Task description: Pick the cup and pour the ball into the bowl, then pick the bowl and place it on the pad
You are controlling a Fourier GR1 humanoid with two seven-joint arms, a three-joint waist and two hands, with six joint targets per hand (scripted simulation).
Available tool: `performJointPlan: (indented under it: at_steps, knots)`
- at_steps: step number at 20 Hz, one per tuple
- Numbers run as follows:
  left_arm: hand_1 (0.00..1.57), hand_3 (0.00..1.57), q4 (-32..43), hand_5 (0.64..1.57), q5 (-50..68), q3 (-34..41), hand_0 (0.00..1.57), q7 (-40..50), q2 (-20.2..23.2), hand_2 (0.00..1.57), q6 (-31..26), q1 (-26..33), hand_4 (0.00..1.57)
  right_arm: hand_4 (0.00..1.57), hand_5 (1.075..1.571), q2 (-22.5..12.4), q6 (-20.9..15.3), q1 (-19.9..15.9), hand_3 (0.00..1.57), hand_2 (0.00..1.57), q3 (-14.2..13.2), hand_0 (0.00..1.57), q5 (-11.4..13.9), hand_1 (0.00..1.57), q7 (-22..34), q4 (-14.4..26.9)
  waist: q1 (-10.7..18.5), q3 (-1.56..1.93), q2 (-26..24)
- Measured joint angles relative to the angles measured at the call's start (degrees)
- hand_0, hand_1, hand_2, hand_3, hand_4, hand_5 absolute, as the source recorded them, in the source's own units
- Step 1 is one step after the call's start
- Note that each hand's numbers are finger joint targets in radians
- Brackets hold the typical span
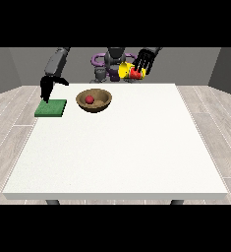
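A large white table fills most of the view, w/ a grey wood-plank floor around it. The robot stands small at the far edge, top centre, arms reaching over the tabletop toward the camera.

Hand at the view's right: black, raised above the far table edge, fingers curled round a yellow cup. The cup is tipped on its side, mouth facing roughly toward the view's right and showing a red inside. It hangs in the air, not touching the table, up & to the right of the bowl.

Wooden bowl: brown, round, sits upright on the table in the far-left part, well apart from the cup. A small red ball lies inside it, near the middle of the bowl's floor.

Green pad: flat square, lies on the table near the left edge, just beside the bowl on its left w/ a narrow strip of white between them. Nothing rests on the pad.

Hand at the view's left: black, hangs from a grey forearm above the pad's far edge, fingers pointing down toward it, thumb sticking out to the side. Fingers look fairly straight & hold nothing. Can't tell whether the fingertips touch the pad.

The near half of the table is plain white.
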Motion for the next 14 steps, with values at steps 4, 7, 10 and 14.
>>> performJointPlan:
  at_steps: [4, 7, 10, 14]
  knots:
    - [0.96, 0.63, -1.47, 1.540, 12.77, 7.52, 0.96, -6.03, -1.22, 0.93, 0.89, 2.21, 0.86, 0.36, 1.569, 1.42, -0.71, -0.94, 0.00, 0.00, -0.05, 0.00, -0.66, 0.00, 0.04, -1.27, -0.08, 0.00, 3.75]
    - [0.29, 0.00, -1.92, 1.559, 21.85, 11.97, 0.29, -11.56, -2.68, 0.00, 1.19, 3.70, 0.83, 0.39, 1.570, 2.23, -0.53, -2.10, 0.00, 0.00, -0.01, 0.00, -1.34, 0.00, 0.39, -2.48, -0.87, 0.00, 6.93]
    - [0.00, 0.00, -1.11, 1.545, 29.76, 15.29, 0.00, -16.58, -3.96, 0.00, 1.53, 5.38, 0.00, 0.37, 1.564, 4.71, -0.98, -2.65, 0.00, 0.00, 1.55, 0.00, -0.93, 0.00, 0.71, -4.20, -2.69, 0.02, 8.75]
    - [0.00, 0.00, 1.63, 1.520, 37.57, 18.94, 0.00, -21.60, -4.75, 0.00, -0.70, 7.54, 0.00, 0.18, 1.544, 7.51, -2.32, -2.69, 0.00, 0.00, 4.02, 0.00, 0.13, 0.00, 2.91, -6.01, -4.98, 0.14, 8.38]
